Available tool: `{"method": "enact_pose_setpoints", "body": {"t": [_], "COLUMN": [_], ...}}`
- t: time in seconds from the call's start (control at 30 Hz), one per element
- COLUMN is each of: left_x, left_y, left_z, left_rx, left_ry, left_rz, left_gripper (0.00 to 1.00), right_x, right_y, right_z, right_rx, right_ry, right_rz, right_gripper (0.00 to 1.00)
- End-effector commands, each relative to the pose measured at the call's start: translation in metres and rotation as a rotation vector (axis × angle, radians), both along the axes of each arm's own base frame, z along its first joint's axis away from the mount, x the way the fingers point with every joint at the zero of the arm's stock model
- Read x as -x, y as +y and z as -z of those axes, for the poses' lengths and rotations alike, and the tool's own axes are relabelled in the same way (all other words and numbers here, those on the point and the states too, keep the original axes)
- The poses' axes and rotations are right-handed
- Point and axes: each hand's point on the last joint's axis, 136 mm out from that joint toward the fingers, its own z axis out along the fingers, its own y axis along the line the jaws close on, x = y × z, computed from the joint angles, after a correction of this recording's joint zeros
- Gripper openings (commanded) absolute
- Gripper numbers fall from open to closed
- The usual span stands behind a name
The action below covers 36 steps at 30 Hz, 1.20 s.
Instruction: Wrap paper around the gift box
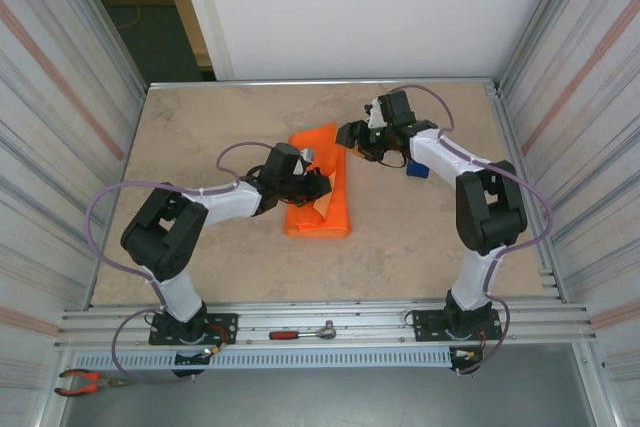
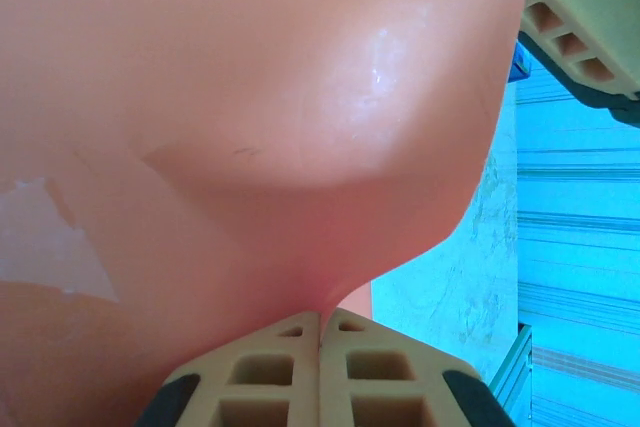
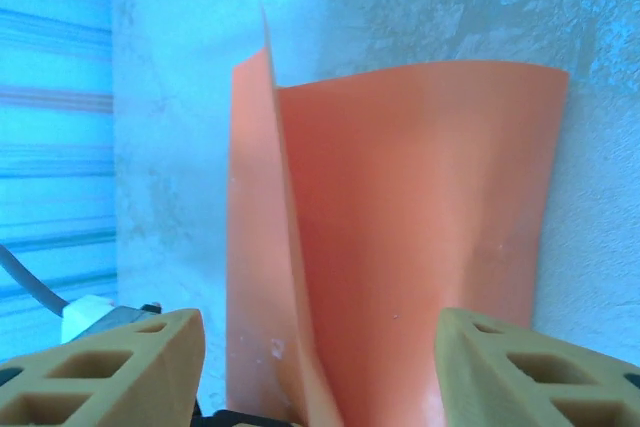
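Note:
The orange paper lies folded into a bundle at the table's middle, with a flap standing up at its far end. The pink gift box is hidden, presumably under the paper. My left gripper is shut on a raised fold of the paper, with its fingertips pressed together on the sheet. My right gripper hovers open at the paper's far right corner. Its fingers are spread wide, and the upright orange flap stands ahead between them, not touching either.
A blue tape dispenser sits behind the right arm's wrist. A red-handled ratchet lies on the front rail and orange pliers at the near left. Corrugated walls close both sides.

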Motion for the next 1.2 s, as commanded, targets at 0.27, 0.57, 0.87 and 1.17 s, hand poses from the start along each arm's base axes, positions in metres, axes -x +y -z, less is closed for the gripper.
{"method": "enact_pose_setpoints", "body": {"t": [0.27, 0.57, 0.87, 1.17], "left_x": [0.039, 0.037, 0.032, 0.009], "left_y": [0.015, 0.013, 0.0, 0.015], "left_z": [0.06, 0.058, 0.025, -0.088], "left_rx": [-0.138, -0.13, -0.071, 0.209], "left_ry": [0.182, 0.176, 0.13, -0.001], "left_rz": [0.021, 0.024, 0.092, 0.244], "left_gripper": [0.0, 0.0, 0.08, 0.63], "right_x": [0.015, 0.034, 0.041, 0.043], "right_y": [0.02, 0.024, 0.021, 0.012], "right_z": [0.052, 0.088, 0.099, 0.11], "right_rx": [0.112, 0.13, 0.079, 0.043], "right_ry": [0.134, 0.215, 0.231, 0.241], "right_rz": [0.035, 0.026, 0.007, 0.009], "right_gripper": [0.88, 0.81, 0.57, 0.47]}}
